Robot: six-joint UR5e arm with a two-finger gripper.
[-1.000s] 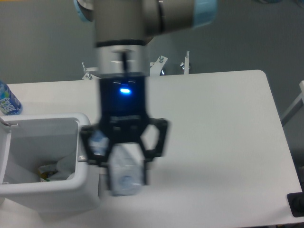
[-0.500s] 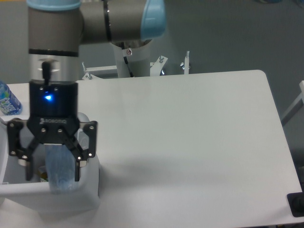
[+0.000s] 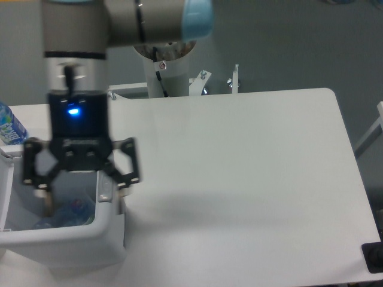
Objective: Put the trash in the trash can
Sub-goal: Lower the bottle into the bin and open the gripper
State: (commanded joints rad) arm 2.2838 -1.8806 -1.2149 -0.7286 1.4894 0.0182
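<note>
The claw (image 3: 81, 194) hangs over the trash can (image 3: 108, 224) with its fingers spread wide apart and nothing between them. Below it, the clear water bottle (image 3: 63, 216) lies inside the can, which sits at the left end of the white counter (image 3: 251, 179). A blue-labelled bottle (image 3: 9, 128) stands behind the can at the left edge.

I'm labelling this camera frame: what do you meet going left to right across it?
Blue-labelled bottle → trash can with the open gripper over it → bare white table → dark object at the right edge.
</note>
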